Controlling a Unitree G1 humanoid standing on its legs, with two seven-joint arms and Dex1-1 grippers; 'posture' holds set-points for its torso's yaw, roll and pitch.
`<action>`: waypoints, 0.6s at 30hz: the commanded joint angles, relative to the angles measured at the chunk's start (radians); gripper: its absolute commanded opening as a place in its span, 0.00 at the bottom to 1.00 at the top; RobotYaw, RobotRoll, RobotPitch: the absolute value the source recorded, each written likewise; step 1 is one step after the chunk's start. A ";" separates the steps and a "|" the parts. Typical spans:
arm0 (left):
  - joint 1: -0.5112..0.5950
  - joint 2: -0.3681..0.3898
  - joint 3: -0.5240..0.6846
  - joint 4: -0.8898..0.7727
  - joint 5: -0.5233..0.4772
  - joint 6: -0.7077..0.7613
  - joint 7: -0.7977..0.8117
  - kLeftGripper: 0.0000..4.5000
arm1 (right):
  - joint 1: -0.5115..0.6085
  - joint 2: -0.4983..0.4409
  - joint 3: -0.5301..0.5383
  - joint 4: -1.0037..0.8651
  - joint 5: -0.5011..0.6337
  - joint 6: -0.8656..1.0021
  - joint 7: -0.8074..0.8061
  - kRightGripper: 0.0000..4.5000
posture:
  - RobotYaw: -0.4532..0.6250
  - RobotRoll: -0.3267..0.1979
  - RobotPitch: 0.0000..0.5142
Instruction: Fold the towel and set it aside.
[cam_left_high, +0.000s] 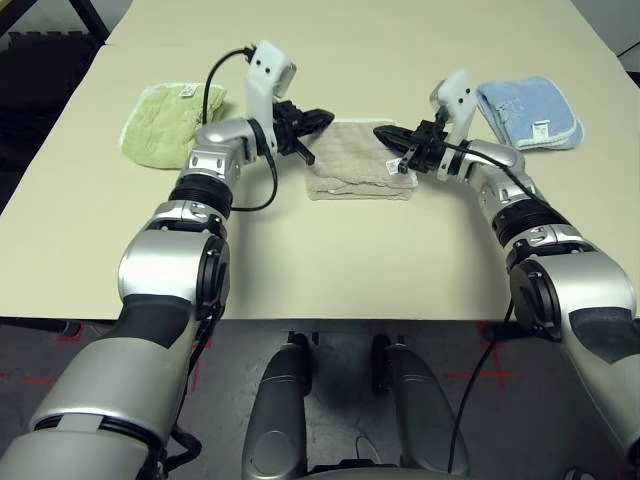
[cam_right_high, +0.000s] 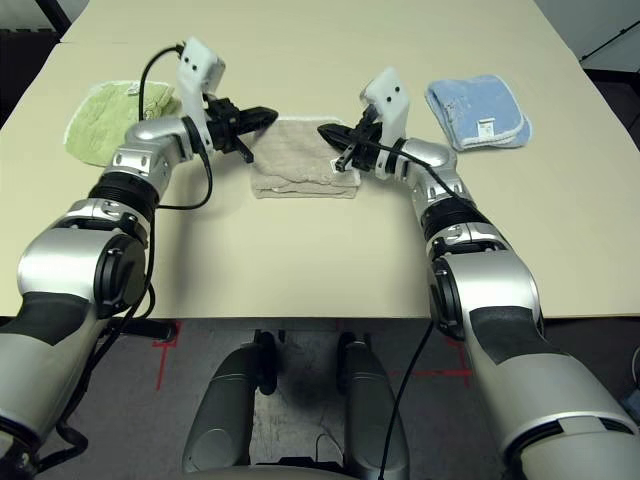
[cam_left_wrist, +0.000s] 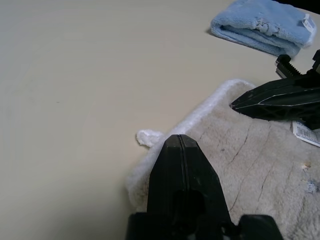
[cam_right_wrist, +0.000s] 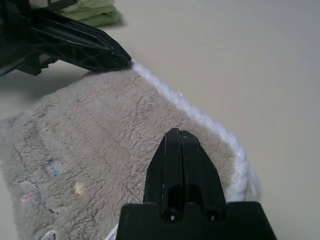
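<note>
The beige towel (cam_left_high: 355, 168) lies folded into a small rectangle at the middle of the table, its white edging along the far side (cam_right_wrist: 200, 117). My left gripper (cam_left_high: 322, 118) is shut, its tip just over the towel's far left corner (cam_left_wrist: 181, 140). Over the far right corner, my right gripper (cam_left_high: 385, 131) is also shut (cam_right_wrist: 175, 135). The two tips point toward each other across the far edge, a short gap apart. Nothing shows between either pair of fingers. A small white tag (cam_left_wrist: 305, 134) sticks out near the right gripper.
A light green folded cloth (cam_left_high: 165, 125) lies to the left of the towel, behind my left forearm. A light blue folded cloth (cam_left_high: 530, 112) lies at the right, beyond my right wrist. The cream table (cam_left_high: 350, 250) spreads bare in front of the towel.
</note>
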 joint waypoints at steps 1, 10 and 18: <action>0.004 -0.018 0.018 -0.003 -0.015 -0.047 -0.004 0.00 | 0.007 0.001 0.005 0.016 -0.011 -0.010 -0.022 0.00 | 0.46 0.62 0.54; -0.006 -0.023 0.061 -0.028 -0.068 -0.123 -0.140 0.00 | -0.025 -0.021 -0.037 0.009 0.018 -0.014 -0.029 0.00 | 0.45 0.62 0.53; 0.042 -0.031 0.011 -0.010 -0.004 -0.129 -0.041 0.00 | -0.045 -0.002 -0.020 0.025 -0.011 0.001 -0.101 0.00 | 0.46 0.62 0.53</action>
